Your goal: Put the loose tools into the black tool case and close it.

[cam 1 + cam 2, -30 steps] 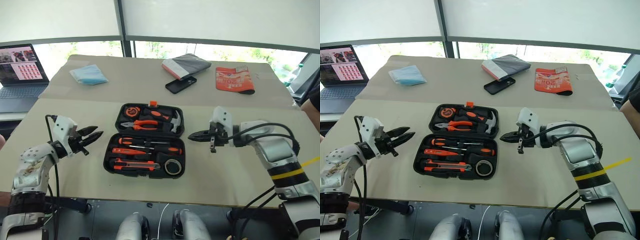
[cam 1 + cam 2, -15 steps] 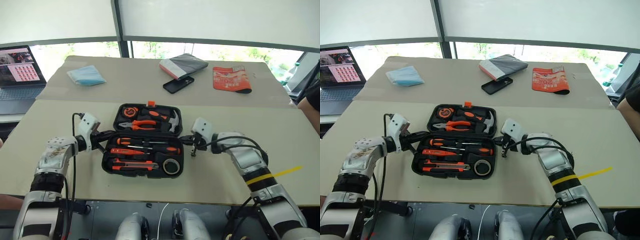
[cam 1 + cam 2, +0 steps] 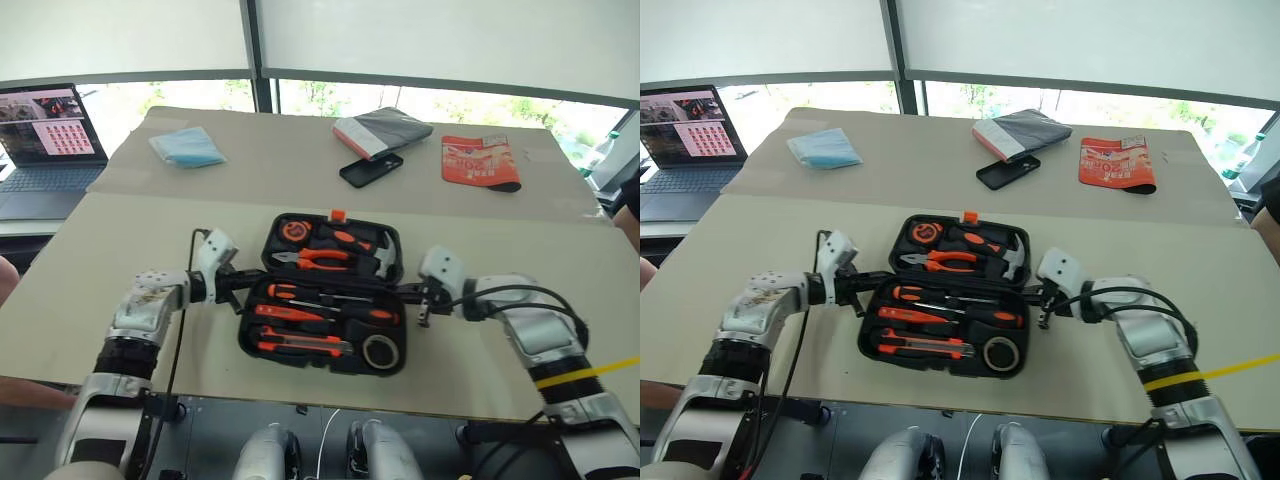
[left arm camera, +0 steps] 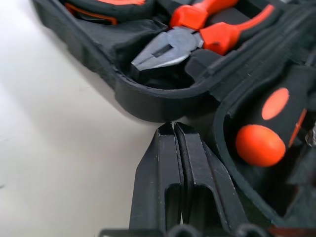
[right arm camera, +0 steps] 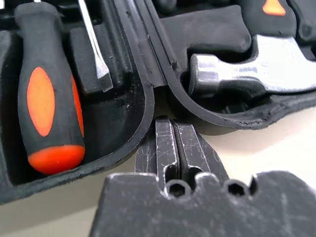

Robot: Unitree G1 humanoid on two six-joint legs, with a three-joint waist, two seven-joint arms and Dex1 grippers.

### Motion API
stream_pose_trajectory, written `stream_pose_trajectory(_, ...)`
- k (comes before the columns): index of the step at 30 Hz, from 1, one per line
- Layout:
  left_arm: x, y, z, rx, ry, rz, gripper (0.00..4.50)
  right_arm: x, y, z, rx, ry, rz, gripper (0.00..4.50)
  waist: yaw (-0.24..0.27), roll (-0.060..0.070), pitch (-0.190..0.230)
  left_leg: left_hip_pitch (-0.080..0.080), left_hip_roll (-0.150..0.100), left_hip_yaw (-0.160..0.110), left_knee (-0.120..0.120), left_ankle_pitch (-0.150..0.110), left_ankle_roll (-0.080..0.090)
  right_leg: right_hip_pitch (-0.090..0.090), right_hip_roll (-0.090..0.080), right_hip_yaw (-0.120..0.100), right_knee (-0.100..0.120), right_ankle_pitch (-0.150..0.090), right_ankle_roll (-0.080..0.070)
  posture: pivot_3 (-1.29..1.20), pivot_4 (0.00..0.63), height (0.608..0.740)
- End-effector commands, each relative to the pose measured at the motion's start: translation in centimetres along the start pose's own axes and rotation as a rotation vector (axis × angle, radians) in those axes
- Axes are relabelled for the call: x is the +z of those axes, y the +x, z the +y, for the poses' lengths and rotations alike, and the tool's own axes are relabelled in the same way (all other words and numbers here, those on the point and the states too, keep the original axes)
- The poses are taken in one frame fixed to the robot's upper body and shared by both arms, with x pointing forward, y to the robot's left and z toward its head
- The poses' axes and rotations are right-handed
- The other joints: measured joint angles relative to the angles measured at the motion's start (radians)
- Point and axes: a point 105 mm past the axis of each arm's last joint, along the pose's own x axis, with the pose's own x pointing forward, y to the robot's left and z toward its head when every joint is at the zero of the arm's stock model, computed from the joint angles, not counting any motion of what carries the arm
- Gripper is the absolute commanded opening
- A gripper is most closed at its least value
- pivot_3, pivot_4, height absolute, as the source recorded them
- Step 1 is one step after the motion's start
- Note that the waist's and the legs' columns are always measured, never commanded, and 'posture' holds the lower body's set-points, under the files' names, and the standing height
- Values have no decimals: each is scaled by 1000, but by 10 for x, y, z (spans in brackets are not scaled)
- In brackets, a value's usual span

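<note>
2 closed fingers (image 4: 174, 129) at tool case (image 3: 322, 352) hinge

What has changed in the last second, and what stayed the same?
Both arms swung inward: the left gripper closed, and both it and the shut right gripper now point into the hinge notches of the black tool case. The case stayed open, tools inside unmoved.

Head stereo pair looks down over the open tool case (image 3: 325, 300); wrist cameras view its hinge sides close-up.

Both grippers, left (image 4: 174, 129) and right (image 5: 171, 126), now at the tool case (image 3: 322, 336) hinge; left jaws newly shut.
</note>
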Motion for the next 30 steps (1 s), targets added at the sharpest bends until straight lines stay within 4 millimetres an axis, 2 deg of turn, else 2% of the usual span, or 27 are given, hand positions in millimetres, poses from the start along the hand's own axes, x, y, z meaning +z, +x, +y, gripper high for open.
stream_pose_trajectory(1, 10, 10, -18, -76, 36, -21, 111, -1, -18, -4, -23, -8, -8, 0, -2, 0, 0, 0, 0, 0, 0, 0, 0, 0, 0, 0, 0, 0, 0, 0, 150, 740)
stream_pose_trajectory(5, 9, 7, -6, 15, 78, -20, 111, -8, -24, -3, -34, 22, 5, 0, -4, 0, 0, 1, 0, -1, 0, 0, 0, 0, -1, 0, 1, -4, 6, 0, 150, 740)
stream_pose_trajectory(8, 19, -6, 10, 98, 66, -83, 111, -8, -30, -6, -63, 119, -22, 0, -3, -1, 0, 2, 0, -1, 0, 1, 0, 1, -3, 0, 2, -3, 6, 0, 150, 740)
stream_pose_trajectory(9, 19, -8, 11, 108, 65, -73, 42, -7, -31, -4, -49, 134, -22, 287, -4, -1, 0, 2, 0, -2, 0, 2, 0, 0, -7, 0, 2, -2, 5, 0, 150, 740)
stream_pose_trajectory(10, 12, -16, 12, 103, 53, 10, 300, -4, -37, -2, -30, 159, -22, 609, -4, -1, 0, 2, 0, -2, 0, 2, 0, 0, -8, 0, 2, -1, 5, 0, 150, 740)
stream_pose_trajectory(11, 7, -22, 13, 100, 42, 72, 583, -2, -41, -1, -16, 177, -22, 734, -4, -1, 1, 2, 0, -2, 0, 3, 1, 0, -8, 0, 2, -1, 5, 0, 150, 740)
stream_pose_trajectory(13, 18, -37, 9, 50, -53, 72, 1076, 9, -53, -5, -17, 280, -45, 1377, -8, -1, 1, 1, 0, -3, 0, 3, 1, 0, -8, 0, 3, 0, 4, 0, 150, 740)
stream_pose_trajectory(15, 35, -45, 21, 112, -93, 59, 1760, 14, -62, -10, -32, 376, 1, 2065, -8, -1, 1, 3, 0, -3, 0, 3, 2, 1, -8, 0, 3, 0, 4, 0, 150, 740)
stream_pose_trajectory(16, 39, -47, 26, 147, -106, 70, 1970, 13, -65, -13, -58, 414, 36, 2260, -7, -1, 1, 2, 0, -4, 0, 3, 3, 1, -9, 0, 3, 0, 5, 0, 150, 740)
stream_pose_trajectory(18, 52, -45, 34, 205, -127, 108, 2644, 15, -67, -24, -105, 500, 115, 2901, -6, -1, 1, 0, 0, -4, 1, 3, 4, 0, -9, 0, 2, 1, 5, 0, 150, 740)
stream_pose_trajectory(22, 83, -29, 33, 196, -278, 49, 2665, 35, -56, -36, -93, 628, 104, 4263, -5, -2, 2, -1, -1, -5, 1, 4, 4, 0, -9, 0, 1, 2, 5, 0, 150, 740)
stream_pose_trajectory(23, 85, -23, 34, 209, -319, 66, 2665, 38, -51, -40, -103, 652, 121, 4397, -5, -2, 2, 0, -1, -4, 1, 4, 4, 0, -8, 0, 1, 2, 5, 0, 150, 740)
stream_pose_trajectory(26, 82, -8, 30, 212, -347, 131, 2665, 44, -37, -52, -143, 680, 157, 4397, -9, -2, 2, -1, -3, -4, 1, 4, 5, 0, -6, 0, 2, 4, 1, 0, 150, 740)
stream_pose_trajectory(30, 78, -3, 31, 242, -305, 181, 2665, 46, -25, -61, -166, 705, 186, 4397, -21, -2, 2, -2, -4, -2, 1, 4, 4, -1, -5, 0, 2, 4, 2, 0, 150, 740)
